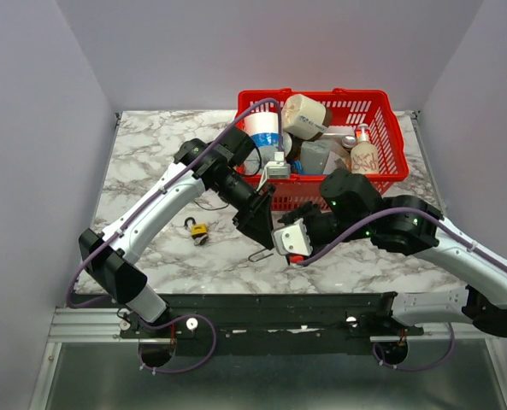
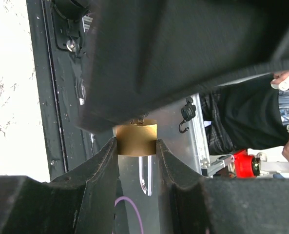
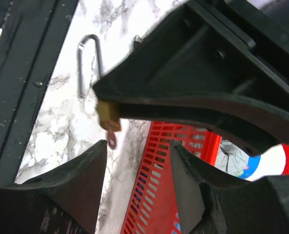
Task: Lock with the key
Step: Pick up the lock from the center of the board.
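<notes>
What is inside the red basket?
The red basket holds a white and blue container, a cream-coloured tub, a grey box and a pump bottle. Anything underneath them at the bottom is covered, so I cannot see it.

The white marble-patterned surface (image 1: 150, 158) carries a red basket (image 1: 394, 141), which stands at the far edge, just beyond the left fingers (image 2: 93, 175) and the right fingers (image 3: 78, 187). A small brass-and-black object (image 1: 199, 229) lies alone to the left of the left fingers, near them but apart.
</notes>
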Robot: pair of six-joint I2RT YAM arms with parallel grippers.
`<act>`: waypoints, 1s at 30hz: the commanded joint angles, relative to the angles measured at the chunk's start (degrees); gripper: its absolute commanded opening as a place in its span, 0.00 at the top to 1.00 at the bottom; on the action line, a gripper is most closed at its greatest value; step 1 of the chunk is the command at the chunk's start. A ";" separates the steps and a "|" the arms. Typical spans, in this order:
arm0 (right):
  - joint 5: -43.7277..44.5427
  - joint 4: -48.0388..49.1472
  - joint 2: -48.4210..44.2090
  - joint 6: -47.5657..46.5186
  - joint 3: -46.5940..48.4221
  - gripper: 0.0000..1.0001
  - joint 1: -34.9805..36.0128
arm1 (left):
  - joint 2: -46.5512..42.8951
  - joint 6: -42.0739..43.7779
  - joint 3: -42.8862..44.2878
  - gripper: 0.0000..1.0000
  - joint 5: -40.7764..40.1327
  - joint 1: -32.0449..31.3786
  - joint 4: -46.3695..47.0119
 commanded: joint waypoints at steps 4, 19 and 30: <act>0.64 -3.57 0.36 -0.72 2.31 0.39 3.97 | -1.03 -0.48 -0.05 1.00 3.81 -0.22 -6.79; 1.69 -3.05 3.09 0.78 3.45 0.50 5.73 | -0.33 -2.32 0.22 1.00 4.52 -0.22 -5.39; 2.04 -2.35 2.39 0.77 1.52 0.62 7.31 | -0.24 -2.59 0.48 1.00 5.92 -0.22 -5.04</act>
